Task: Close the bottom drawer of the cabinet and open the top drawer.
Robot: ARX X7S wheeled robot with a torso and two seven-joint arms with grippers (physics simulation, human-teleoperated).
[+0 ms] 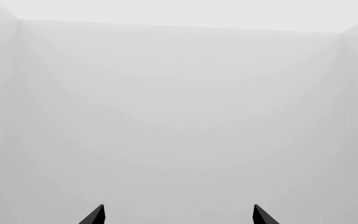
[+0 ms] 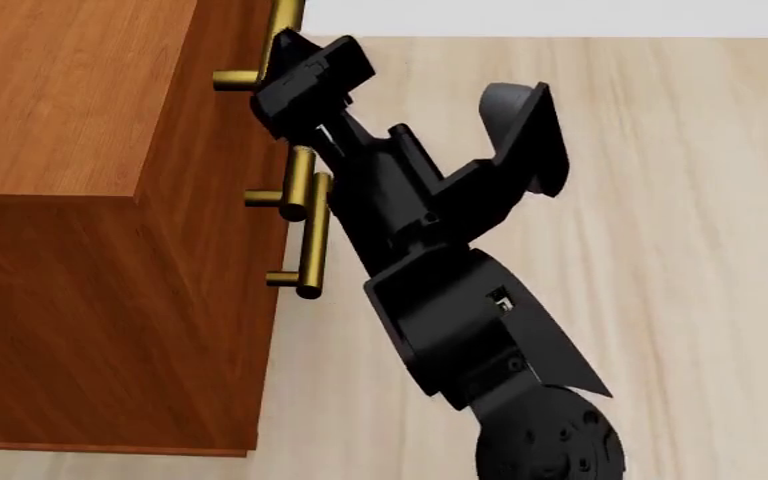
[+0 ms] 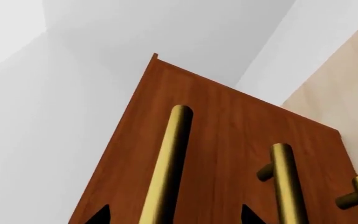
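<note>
The right gripper [image 3: 174,215] sat at the cabinet [image 2: 64,120] front, its jaws wide around the top drawer's handle [image 3: 166,163]. The left gripper [image 1: 177,215] stood wide, facing blank walls.

Your right arm [image 2: 451,290] stretches forward and left, right gripper [image 2: 307,80] at full reach, fingers [image 3: 98,215] parted. Your left gripper [image 1: 177,215] likewise spreads its fingers [image 1: 95,215].

Reddish-brown wood-grain cabinet [image 2: 77,150], seemingly brass handles [image 3: 166,163]
</note>
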